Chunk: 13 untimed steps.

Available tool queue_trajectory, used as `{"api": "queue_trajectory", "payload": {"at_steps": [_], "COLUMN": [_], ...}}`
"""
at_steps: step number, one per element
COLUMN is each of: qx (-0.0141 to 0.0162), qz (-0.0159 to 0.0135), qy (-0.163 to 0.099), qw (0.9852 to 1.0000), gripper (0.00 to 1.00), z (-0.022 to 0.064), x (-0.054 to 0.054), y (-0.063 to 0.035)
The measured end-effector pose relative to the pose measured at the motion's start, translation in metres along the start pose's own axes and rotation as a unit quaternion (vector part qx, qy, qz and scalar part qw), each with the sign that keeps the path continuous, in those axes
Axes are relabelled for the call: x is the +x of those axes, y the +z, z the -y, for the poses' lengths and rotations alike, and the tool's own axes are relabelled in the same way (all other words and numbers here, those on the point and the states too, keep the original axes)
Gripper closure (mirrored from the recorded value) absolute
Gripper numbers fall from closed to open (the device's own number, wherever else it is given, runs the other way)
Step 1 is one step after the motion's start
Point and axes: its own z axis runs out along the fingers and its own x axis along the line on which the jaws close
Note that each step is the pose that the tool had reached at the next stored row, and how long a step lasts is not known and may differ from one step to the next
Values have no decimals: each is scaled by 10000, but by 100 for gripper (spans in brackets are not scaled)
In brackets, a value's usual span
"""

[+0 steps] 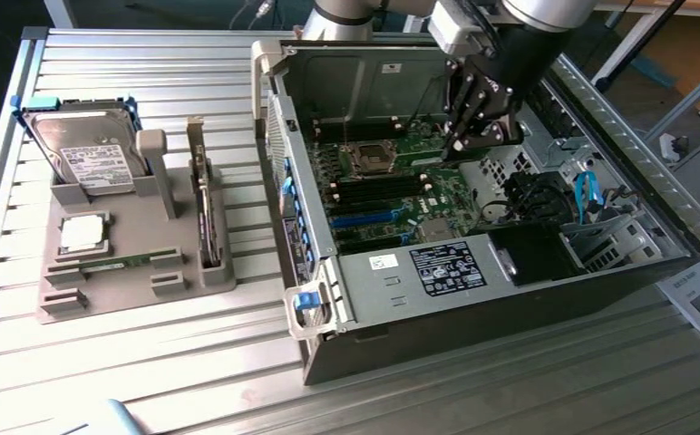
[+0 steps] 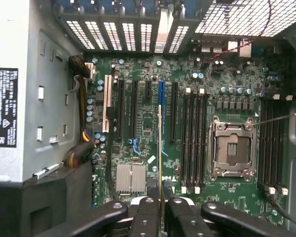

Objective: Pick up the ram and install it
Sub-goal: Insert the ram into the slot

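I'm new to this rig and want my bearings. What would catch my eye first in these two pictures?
The open computer case dominates the exterior view's right, its green motherboard laid bare. Over that board the gripper pinches the ram, which the wrist view sees edge-on as a thin strip. At the exterior view's left, a grey holder carries the hard drive.

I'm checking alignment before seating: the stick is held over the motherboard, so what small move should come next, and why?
Probably a small sideways shift toward the black memory slots beside the processor socket. The pincer holds the ram edge-on, and in the wrist view it lines up with the blue expansion slot rather than a memory slot.
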Motion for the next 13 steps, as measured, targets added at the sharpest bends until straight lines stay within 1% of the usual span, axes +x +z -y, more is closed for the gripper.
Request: {"api": "queue_trajectory", "payload": {"at_steps": [3, 4, 7, 9, 10, 11, 13], "qx": [0, 1, 0, 0, 0, 0, 0], "qz": [-1, 1, 0, 0, 0, 0, 0], "qy": [0, 0, 0, 0, 0, 0, 0], "qw": [10000, 10000, 10000, 10000, 10000, 10000, 10000], "gripper": [87, 87, 87, 87, 87, 87, 87], "z": [-11, -23, -36, -73, -130, -158, -187], "x": [-18, -47, -135, -200, -245, -252, -259], "y": [87, 142, 213, 260, 309, 335, 394]}}
